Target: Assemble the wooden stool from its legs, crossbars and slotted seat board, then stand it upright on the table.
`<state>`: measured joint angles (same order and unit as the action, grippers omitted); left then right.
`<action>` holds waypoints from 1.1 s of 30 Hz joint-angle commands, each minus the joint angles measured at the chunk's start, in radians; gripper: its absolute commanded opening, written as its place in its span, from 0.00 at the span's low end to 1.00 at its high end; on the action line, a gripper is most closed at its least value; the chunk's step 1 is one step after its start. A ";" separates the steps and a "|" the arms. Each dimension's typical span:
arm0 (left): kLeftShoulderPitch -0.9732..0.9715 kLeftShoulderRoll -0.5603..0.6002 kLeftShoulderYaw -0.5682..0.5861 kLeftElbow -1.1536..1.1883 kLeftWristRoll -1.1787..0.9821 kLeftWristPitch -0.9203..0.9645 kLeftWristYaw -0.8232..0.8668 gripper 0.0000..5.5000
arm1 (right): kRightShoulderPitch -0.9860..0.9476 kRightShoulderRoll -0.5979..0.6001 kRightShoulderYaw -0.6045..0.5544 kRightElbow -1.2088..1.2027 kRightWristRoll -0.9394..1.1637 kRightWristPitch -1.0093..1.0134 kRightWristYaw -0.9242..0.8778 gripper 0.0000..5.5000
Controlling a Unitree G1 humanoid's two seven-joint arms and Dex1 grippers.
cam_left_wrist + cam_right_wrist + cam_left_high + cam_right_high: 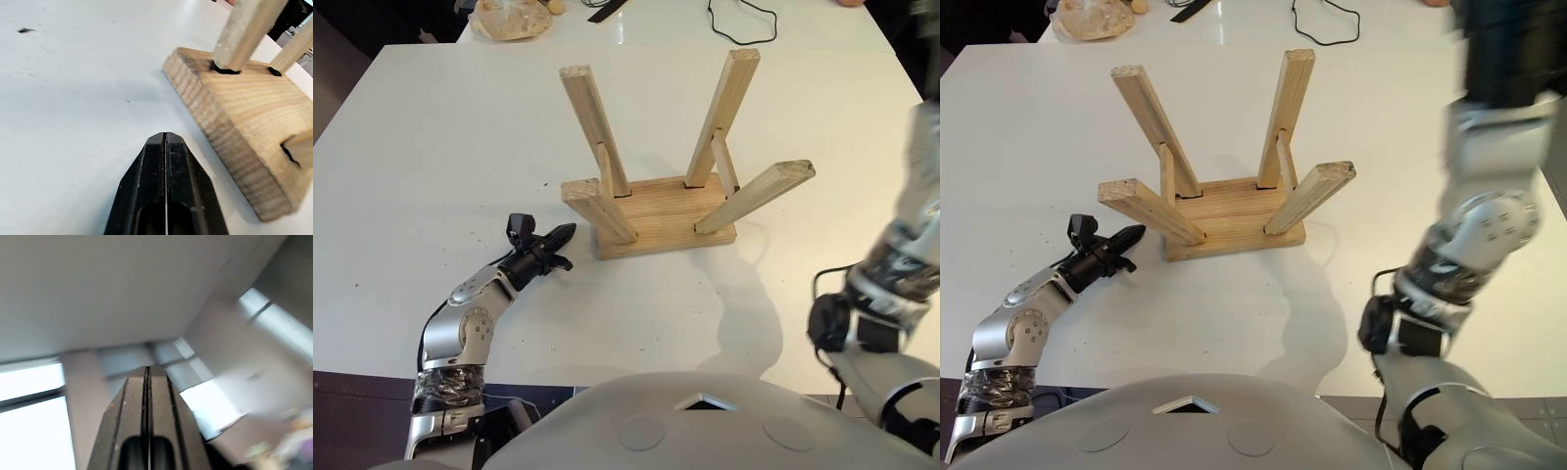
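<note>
The stool lies upside down in the middle of the bench. Its seat board is flat on the surface and four legs stand up from the slots, leaning outward. A thin piece joins the near and far leg on each side; probably these are the crossbars, but I cannot tell how well they are seated. So I judge that the assembling is nearly finished, and the step in hand is to turn the stool over and put it on its legs.

For this the next move needs a firm hold on the board or on two legs, likely with both arms, and a turn that does not pull the legs out of their slots.

The left arm lies low on the bench, stretched forward. The left pincer is clenched on nothing, just left of the near left corner of the board, not touching it. The right arm is lifted high at the right side, and the right pincer points up to the ceiling, also clenched and empty
</note>
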<state>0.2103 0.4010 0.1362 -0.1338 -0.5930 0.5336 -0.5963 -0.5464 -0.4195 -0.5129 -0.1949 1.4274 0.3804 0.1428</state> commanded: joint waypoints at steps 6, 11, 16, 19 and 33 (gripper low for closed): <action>0.085 0.095 -0.057 -0.093 0.024 0.059 -0.092 0.00 | 0.453 -0.485 0.559 0.262 -1.034 -0.206 0.415 0.00; 0.072 0.120 -0.069 -0.072 0.058 0.049 -0.101 0.00 | 0.523 -0.507 0.637 0.245 -1.122 -0.262 0.579 0.00; 0.046 0.124 -0.099 -0.061 0.078 0.048 -0.105 0.00 | 0.586 -0.495 0.748 0.240 -1.255 -0.309 0.701 0.00; 0.042 0.122 -0.113 -0.060 0.086 0.046 -0.104 0.00 | 0.569 -0.441 0.762 0.231 -1.282 -0.310 0.702 0.00; 0.019 0.115 -0.163 -0.047 0.106 0.039 -0.110 0.00 | 0.501 -0.325 0.794 0.246 -1.338 -0.304 0.726 0.00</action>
<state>0.2156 0.5181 0.0061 -0.2050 -0.5189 0.5452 -0.7145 -0.0549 -0.7541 0.2657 0.0509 0.1056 0.0503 0.8330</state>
